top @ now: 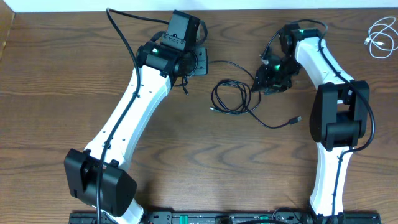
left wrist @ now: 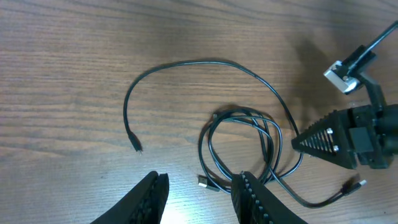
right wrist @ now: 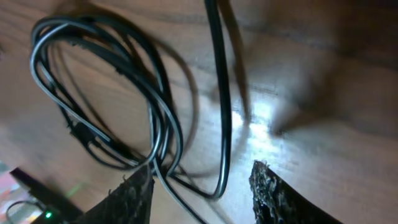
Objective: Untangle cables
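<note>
The black cable lies in a loose coil on the wooden table between the two arms, with its tails trailing left and right. The white cable lies apart, coiled at the far right back. My right gripper is down at the coil's right side. In the right wrist view its jaws stand apart around a bend of the black cable, not touching it. My left gripper hovers left of the coil. It is open and empty, with the coil and a plug end just beyond its fingertips.
Thick black robot leads run along both white arms. The table's back edge is close behind both grippers. The right gripper shows at the right of the left wrist view, close to the coil.
</note>
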Controlling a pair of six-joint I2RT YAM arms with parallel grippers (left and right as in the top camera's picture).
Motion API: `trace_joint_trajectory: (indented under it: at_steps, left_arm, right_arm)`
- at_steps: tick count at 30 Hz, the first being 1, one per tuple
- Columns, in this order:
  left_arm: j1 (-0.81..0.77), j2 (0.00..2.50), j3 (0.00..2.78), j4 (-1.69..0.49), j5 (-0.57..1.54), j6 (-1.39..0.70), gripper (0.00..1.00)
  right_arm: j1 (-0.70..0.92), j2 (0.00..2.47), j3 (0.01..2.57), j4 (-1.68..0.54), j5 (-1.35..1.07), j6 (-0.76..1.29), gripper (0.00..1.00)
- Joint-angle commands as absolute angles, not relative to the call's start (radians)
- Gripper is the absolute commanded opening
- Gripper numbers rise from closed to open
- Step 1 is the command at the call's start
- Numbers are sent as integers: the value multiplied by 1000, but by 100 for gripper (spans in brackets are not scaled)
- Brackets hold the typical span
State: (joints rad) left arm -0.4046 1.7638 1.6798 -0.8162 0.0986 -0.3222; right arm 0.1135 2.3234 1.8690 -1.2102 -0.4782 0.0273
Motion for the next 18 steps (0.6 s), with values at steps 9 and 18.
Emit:
trace_joint_trajectory:
  at_steps: [9, 18]
  left_arm:
    - [-400, 1772, 1687, -823, 97, -335, 39]
    - [-400, 1772, 1687, -823, 97, -335, 39]
  right_arm:
    - [121, 2342, 1772, -1132, -473, 10, 34]
    - [141, 2342, 1659, -998, -472, 10, 4]
